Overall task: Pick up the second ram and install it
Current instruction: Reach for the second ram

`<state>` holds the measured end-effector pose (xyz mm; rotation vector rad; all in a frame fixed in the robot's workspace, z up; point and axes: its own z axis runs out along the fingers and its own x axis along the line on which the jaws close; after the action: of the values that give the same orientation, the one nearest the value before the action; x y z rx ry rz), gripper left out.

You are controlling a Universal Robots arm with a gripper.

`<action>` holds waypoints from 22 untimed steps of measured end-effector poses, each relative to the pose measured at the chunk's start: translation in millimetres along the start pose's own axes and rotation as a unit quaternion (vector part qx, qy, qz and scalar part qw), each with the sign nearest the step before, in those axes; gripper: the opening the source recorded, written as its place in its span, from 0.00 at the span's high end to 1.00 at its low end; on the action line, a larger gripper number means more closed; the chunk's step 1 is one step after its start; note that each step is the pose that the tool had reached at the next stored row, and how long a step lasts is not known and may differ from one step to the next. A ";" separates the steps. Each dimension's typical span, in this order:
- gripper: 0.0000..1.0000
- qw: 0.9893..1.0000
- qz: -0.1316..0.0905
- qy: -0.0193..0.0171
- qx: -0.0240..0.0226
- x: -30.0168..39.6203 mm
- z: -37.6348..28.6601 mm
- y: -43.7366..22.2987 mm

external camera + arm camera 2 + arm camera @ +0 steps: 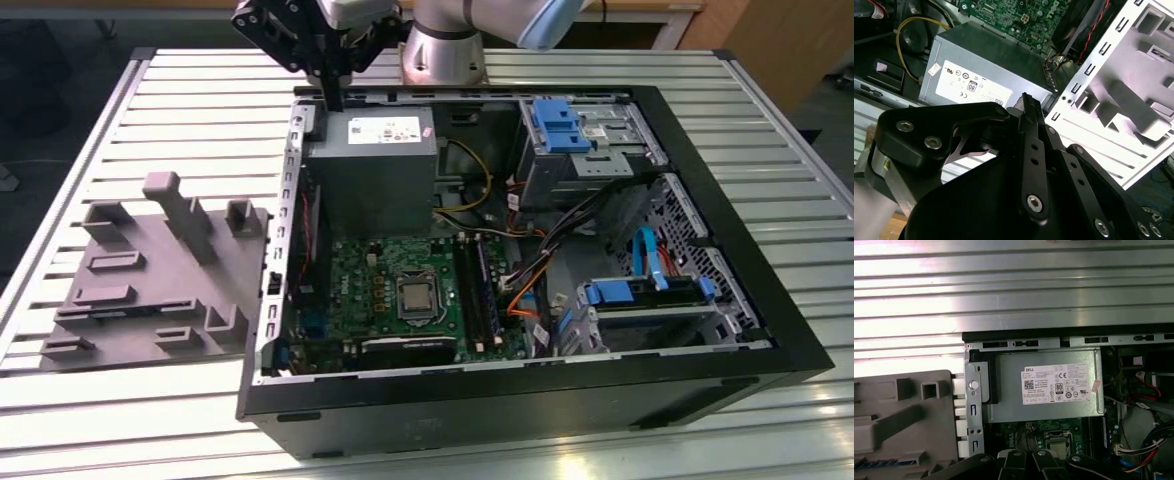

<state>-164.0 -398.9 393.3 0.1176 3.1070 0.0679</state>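
Overhead, near the top edge of the exterior view and left of centre, the robot arm's gripper (331, 100) hangs above the far rim of the open computer case (507, 400), just over the grey power supply (371, 160). In the second wrist view the gripper (1026, 100) has its black fingers (1033, 145) drawn together to a narrow point, and nothing can be made out between them. Beyond that point lies the labelled power supply (979, 65).

The second ram cannot be singled out with certainty. Thin dark strips sit in the memory slots (474, 288) at centre frame, just to the exterior view's right of the silver processor socket (416, 297) on the green motherboard (360, 285). These are well apart from the gripper.

At the exterior view's left, a grey plastic fixture (147, 290) with upright posts rests on the slatted metal table (174, 90), just beside the case wall. The first wrist view shows that fixture (904, 415) next to the case's metal edge and the power supply (1054, 390).
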 end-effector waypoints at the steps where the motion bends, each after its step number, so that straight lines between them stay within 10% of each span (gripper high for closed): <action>1: 0.89 1.000 0.000 0.000 0.000 0.2 0.0 0.0; 22: 0.89 1.000 0.000 0.000 0.000 6.1 -0.2 -0.5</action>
<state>-170.1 -398.9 393.3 0.1176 3.1068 0.0679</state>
